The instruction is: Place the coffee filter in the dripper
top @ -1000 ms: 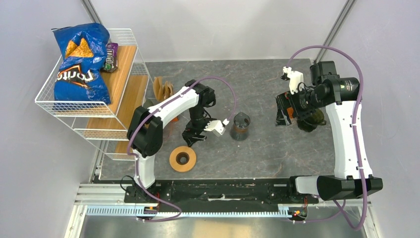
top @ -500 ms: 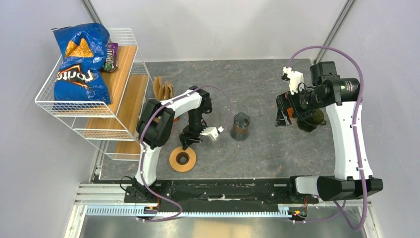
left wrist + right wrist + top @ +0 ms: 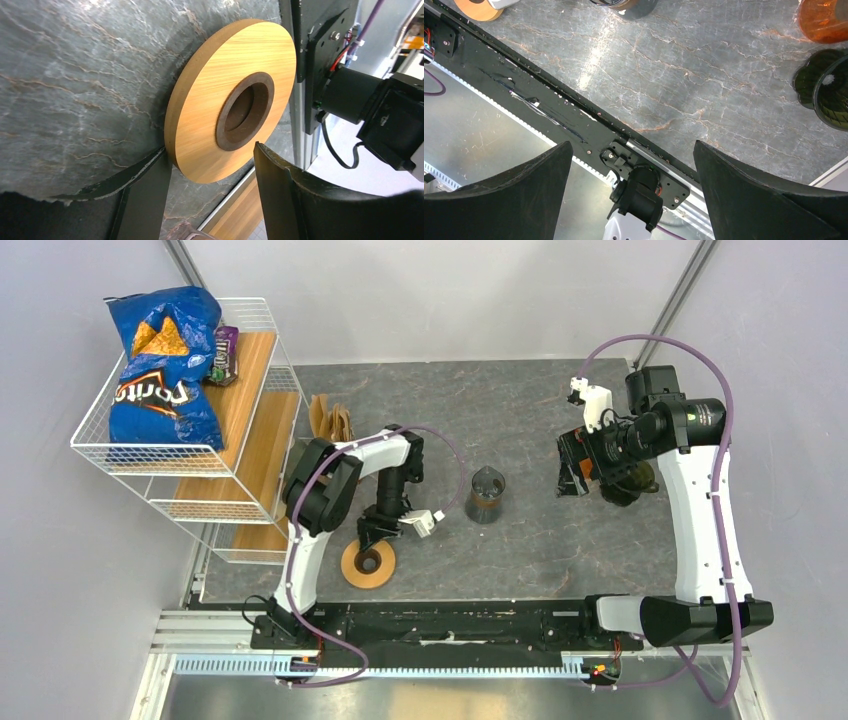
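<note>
The brown paper coffee filters (image 3: pixel 330 418) stand in a bunch at the back left, next to the rack. A dark ribbed bowl that looks like the dripper (image 3: pixel 827 91) sits on the right of the table, partly under my right arm (image 3: pixel 630 485). My left gripper (image 3: pixel 372 535) (image 3: pixel 210 150) is down at a flat wooden ring (image 3: pixel 368 561) (image 3: pixel 227 102). It is open and its jaws straddle the ring's rim. One finger (image 3: pixel 145 195) touches the outer edge and the other (image 3: pixel 277 195) hangs over the ring's face. My right gripper (image 3: pixel 570 465) (image 3: pixel 633 145) is wide open and empty above the table.
A glass vessel with a dark cone top (image 3: pixel 486 492) stands mid-table. An orange translucent cup (image 3: pixel 824 20) sits by the dripper. A white wire rack (image 3: pixel 250 455) with wooden shelves holds a blue chip bag (image 3: pixel 160 370) at the far left. The black rail (image 3: pixel 450 625) runs along the near edge.
My left gripper has come toward the near edge and down onto the wooden ring, and its jaws have narrowed. The right arm has hardly moved.
</note>
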`<state>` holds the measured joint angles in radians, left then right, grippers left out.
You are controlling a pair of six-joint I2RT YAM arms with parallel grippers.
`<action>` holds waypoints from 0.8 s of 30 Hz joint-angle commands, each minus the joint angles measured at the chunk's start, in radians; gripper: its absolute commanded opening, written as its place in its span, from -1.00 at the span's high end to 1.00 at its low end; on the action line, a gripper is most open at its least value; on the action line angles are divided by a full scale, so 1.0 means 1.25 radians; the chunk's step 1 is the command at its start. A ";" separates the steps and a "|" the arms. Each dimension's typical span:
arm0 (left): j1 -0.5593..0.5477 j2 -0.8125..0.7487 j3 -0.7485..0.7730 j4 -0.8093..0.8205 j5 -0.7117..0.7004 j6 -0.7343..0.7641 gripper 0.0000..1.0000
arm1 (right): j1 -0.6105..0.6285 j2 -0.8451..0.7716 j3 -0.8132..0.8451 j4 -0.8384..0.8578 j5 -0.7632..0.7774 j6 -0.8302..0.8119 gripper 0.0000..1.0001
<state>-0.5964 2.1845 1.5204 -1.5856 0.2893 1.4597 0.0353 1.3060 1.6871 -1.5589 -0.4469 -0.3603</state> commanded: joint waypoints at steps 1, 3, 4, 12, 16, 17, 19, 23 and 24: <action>0.013 0.044 0.011 -0.050 0.009 0.014 -0.37 | -0.003 0.000 0.005 -0.033 0.000 -0.008 -0.98; 0.019 0.053 0.022 -0.050 0.011 0.013 -0.36 | -0.004 0.003 0.006 -0.033 0.001 -0.008 -0.98; 0.022 0.057 0.028 -0.050 0.009 0.012 -0.34 | -0.003 0.004 0.007 -0.033 0.001 -0.007 -0.99; 0.029 0.045 0.070 -0.051 0.002 -0.017 0.45 | -0.003 0.018 0.019 -0.030 0.003 -0.010 -0.98; 0.030 0.013 0.071 -0.051 -0.030 -0.036 0.67 | -0.002 0.023 0.025 -0.027 0.000 -0.011 -0.98; 0.029 -0.003 0.074 -0.051 -0.034 -0.047 0.77 | -0.003 0.025 0.028 -0.028 -0.001 -0.011 -0.99; 0.029 -0.044 0.076 -0.051 -0.031 -0.061 0.92 | -0.002 0.026 0.033 -0.028 -0.004 -0.011 -0.98; 0.028 -0.140 0.083 -0.051 -0.028 -0.078 0.95 | -0.002 0.029 0.039 -0.029 -0.015 -0.005 -0.98; 0.028 -0.163 0.087 -0.051 -0.026 -0.086 0.96 | -0.002 0.029 0.039 -0.030 -0.019 -0.005 -0.98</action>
<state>-0.5621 2.1319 1.5795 -1.6100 0.2630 1.3796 0.0353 1.3422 1.6932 -1.5589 -0.4477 -0.3630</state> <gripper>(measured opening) 0.269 0.993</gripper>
